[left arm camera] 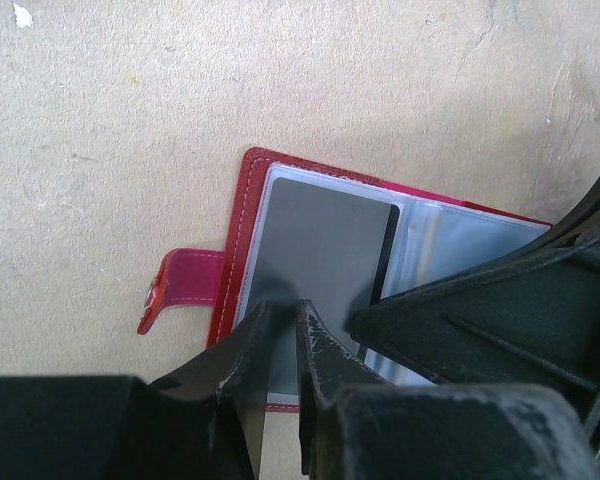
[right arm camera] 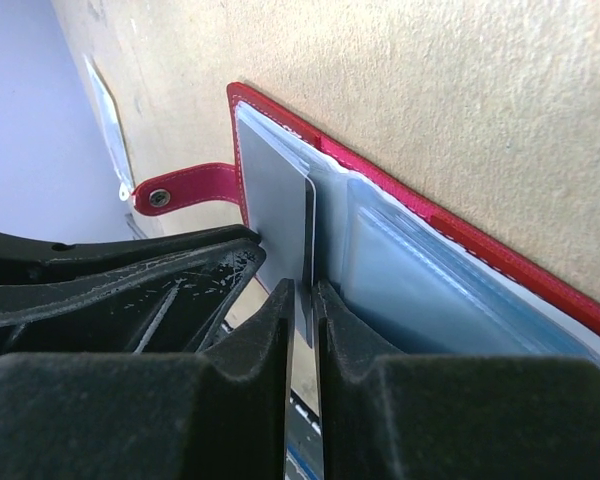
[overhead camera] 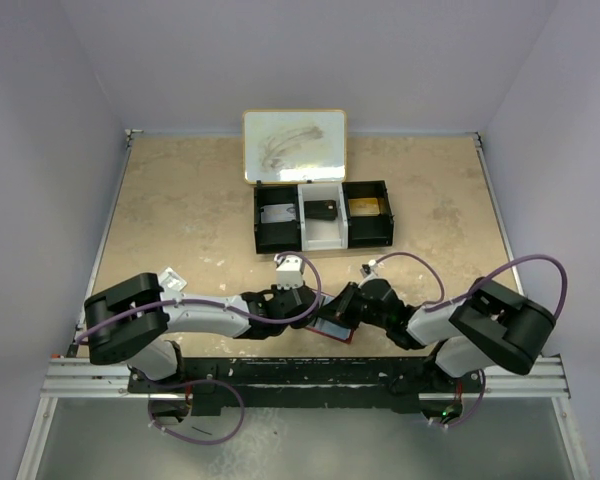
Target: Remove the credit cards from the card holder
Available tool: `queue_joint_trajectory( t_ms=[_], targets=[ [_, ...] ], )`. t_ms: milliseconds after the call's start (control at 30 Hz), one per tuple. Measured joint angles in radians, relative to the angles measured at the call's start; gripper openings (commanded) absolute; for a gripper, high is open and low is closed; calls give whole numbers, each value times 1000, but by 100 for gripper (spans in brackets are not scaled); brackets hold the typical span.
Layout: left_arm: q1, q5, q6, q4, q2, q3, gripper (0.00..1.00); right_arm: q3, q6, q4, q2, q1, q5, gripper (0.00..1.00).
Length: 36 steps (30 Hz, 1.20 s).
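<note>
Risk I am watching: the pale clear plastic sleeve (right arm camera: 328, 210) hanging onto the flat grey card (right arm camera: 275, 200) my right pincer (right arm camera: 302, 292) is clamping, dragging the red folding card holder (left arm camera: 242, 240) along. It is lying open on the beige counter (overhead camera: 180, 220) between the arms, my nearly-closed left pincer (left arm camera: 283, 312) sitting over it.

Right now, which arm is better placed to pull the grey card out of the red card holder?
Probably the right: the right gripper pinches the grey card at its edge, while the left gripper rests slightly open over the card holder, likely steadying it.
</note>
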Motion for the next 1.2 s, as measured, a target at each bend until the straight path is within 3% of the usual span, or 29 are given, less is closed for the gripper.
queue_joint_trajectory(
  t_ms=[467,633,1200],
  targets=[
    [1,-7,-7,-13,-8,-3,13,-23,20,166,95,0,-6,13],
    [1,-9,-7,-13,-8,-5,12,-27,19,160,90,0,-6,0],
    [1,-34,-26,-37,-11,-10,11,-52,16,26,-93,0,-3,2]
  ],
)
